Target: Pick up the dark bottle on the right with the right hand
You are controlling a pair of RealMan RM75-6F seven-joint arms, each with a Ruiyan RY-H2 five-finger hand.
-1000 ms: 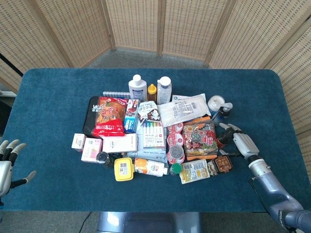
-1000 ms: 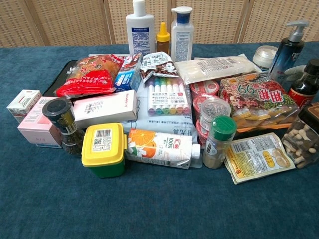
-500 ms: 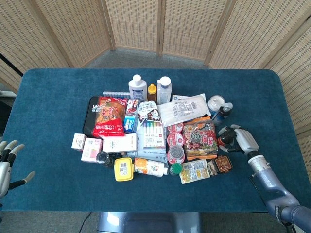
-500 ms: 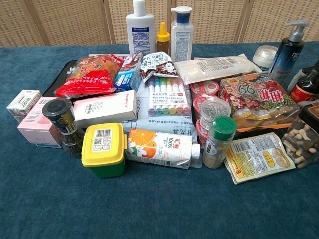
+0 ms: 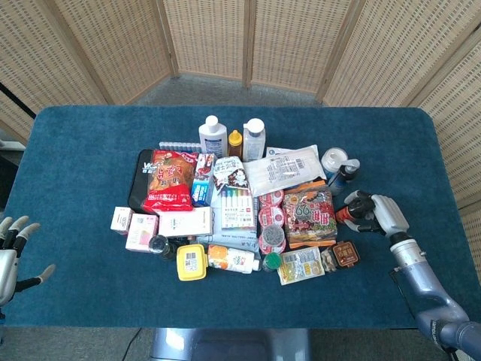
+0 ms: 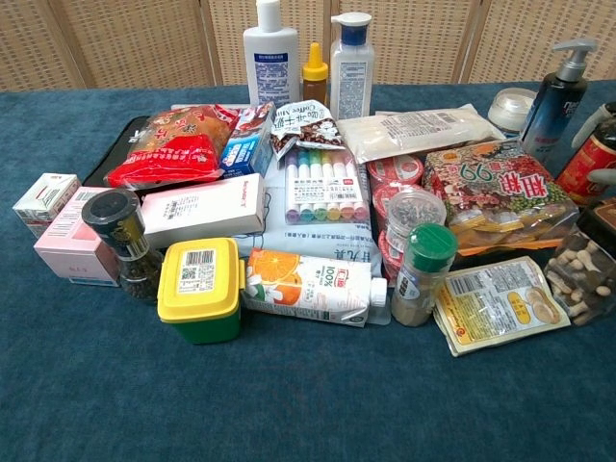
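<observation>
- Grasp step: right hand wraps the dark bottle, tilted beside the snack bag.
- Next: lift clear of the neighbouring pump bottle.

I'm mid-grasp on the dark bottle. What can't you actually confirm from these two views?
- Dark bottle, head view: mostly covered by the right hand; lift-off unclear.
- Chest view: bottle and hand cut by right edge.
- Left hand, head view: cut by left edge.
- Package print: too small.
</observation>
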